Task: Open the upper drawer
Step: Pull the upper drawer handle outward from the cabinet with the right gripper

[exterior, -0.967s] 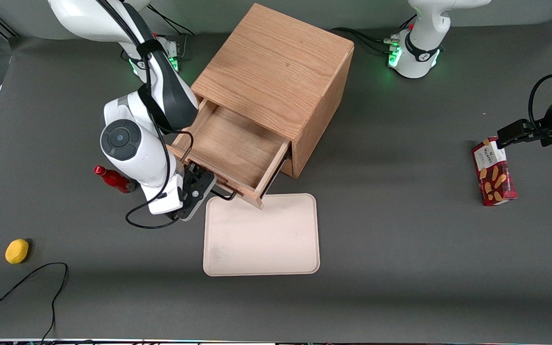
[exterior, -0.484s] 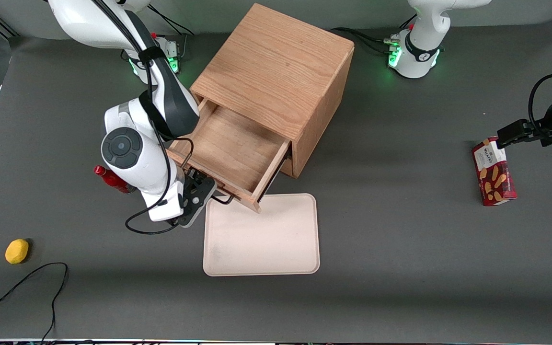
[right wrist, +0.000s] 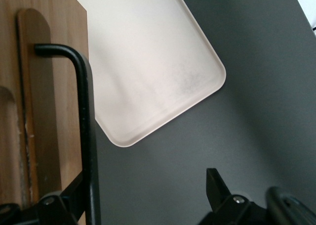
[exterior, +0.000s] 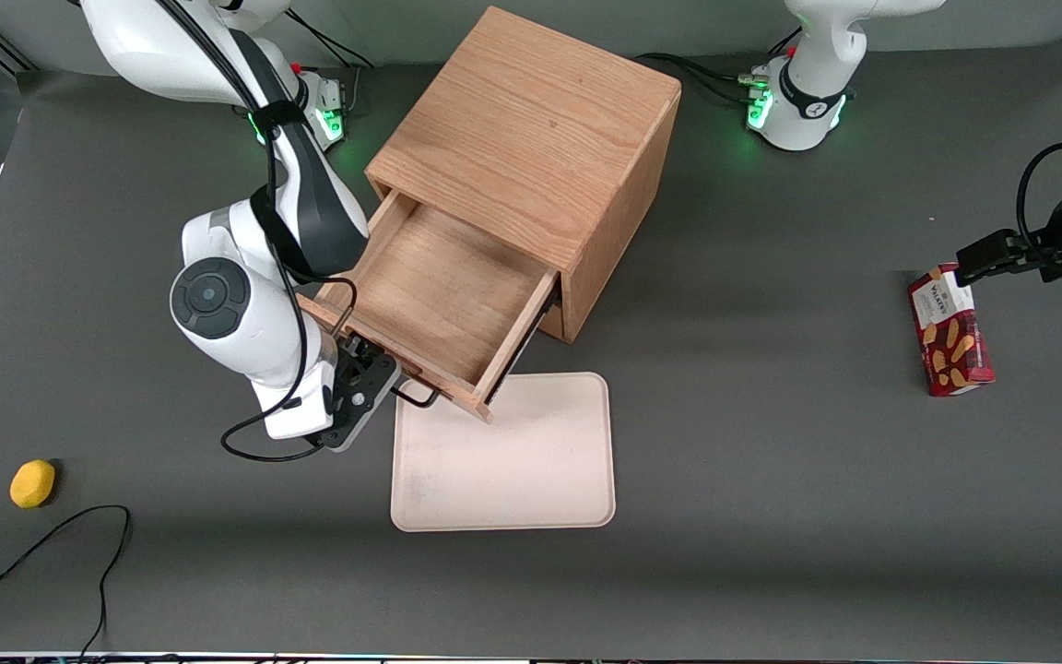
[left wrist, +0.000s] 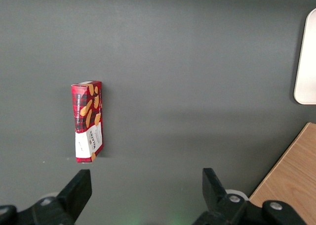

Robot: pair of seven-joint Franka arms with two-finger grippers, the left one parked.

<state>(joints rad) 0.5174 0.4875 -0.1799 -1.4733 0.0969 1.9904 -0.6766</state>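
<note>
The upper drawer of the oak cube cabinet stands pulled well out, its wooden inside bare. Its thin black bar handle juts from the drawer front, nearer the front camera. My right gripper is at that handle. In the right wrist view the gripper is open with its fingers wide apart, and the handle bar runs between them, right against one finger. The drawer below is hidden under the open one.
A cream tray lies on the grey table just in front of the drawer; its corner shows beside the handle. A yellow fruit and a black cable lie toward the working arm's end. A red biscuit box lies toward the parked arm's end.
The drawer has slid farther out of the cabinet, and my gripper moved with its handle toward the working arm's end. The red bottle by the arm is now hidden.
</note>
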